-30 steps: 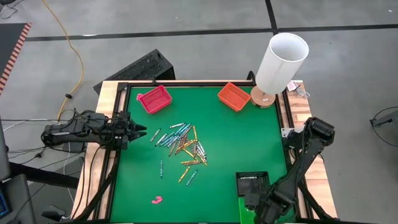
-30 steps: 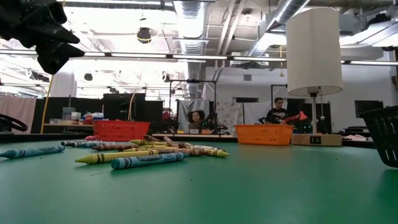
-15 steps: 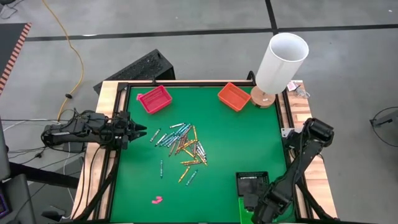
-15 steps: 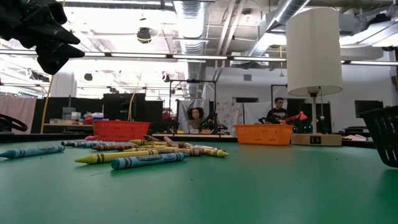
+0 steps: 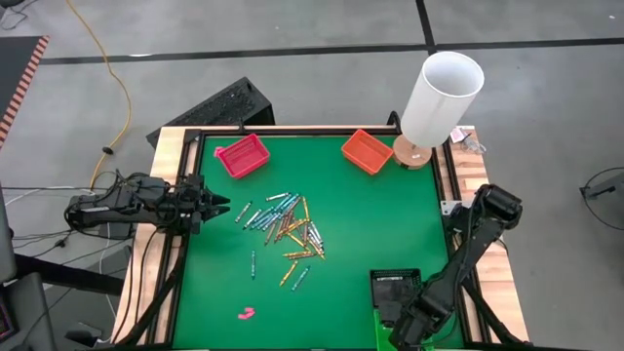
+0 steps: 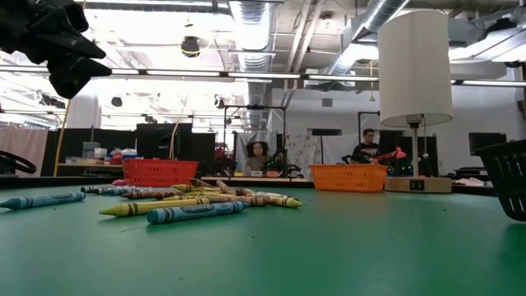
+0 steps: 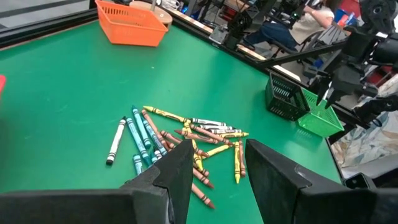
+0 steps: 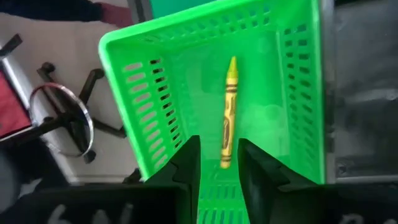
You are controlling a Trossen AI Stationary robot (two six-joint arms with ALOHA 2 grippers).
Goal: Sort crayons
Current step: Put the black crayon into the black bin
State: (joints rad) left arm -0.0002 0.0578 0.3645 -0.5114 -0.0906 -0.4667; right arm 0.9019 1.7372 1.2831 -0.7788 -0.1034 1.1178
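At the near right corner of the green felt surface [image 5: 361, 224], the right gripper [image 8: 216, 163] hangs over a bright green slotted plastic basket [image 8: 155, 106]. Its two dark fingers [image 8: 186, 163] stand a little apart with nothing between them. A single yellow-green crayon [image 8: 229, 112] lies loose on the basket's floor just beyond the fingertips, lengthwise and clear of both walls. In the high view this basket shows only as a green edge [image 5: 383, 330] under the right arm, with a black slotted basket [image 5: 395, 287] just beyond it; what the black one holds cannot be told.

The left gripper [image 5: 219, 207] waits at the left edge of the surface, raised and pointing inward. Its fingers [image 7: 174, 177] are parted and hold nothing. The loose pile of crayons [image 5: 286, 226] lies ahead of them near the middle of the surface: teal-blue ones on the side toward the left gripper, yellow, orange and brown ones crossed over each other farther in, and a white one [image 7: 115, 141] at the fringe. A lone teal crayon [image 5: 253, 263] lies apart on the near side of the pile, and a small pink lump [image 5: 247, 313] sits nearer the front edge.

At the far edge stand a red plastic basket [image 5: 241, 155] on the left and an orange plastic basket [image 5: 367, 151] toward the right; the orange one looks empty in the left wrist view. Beside it stands a white cylindrical lamp [image 5: 442, 96] on a round wooden base.
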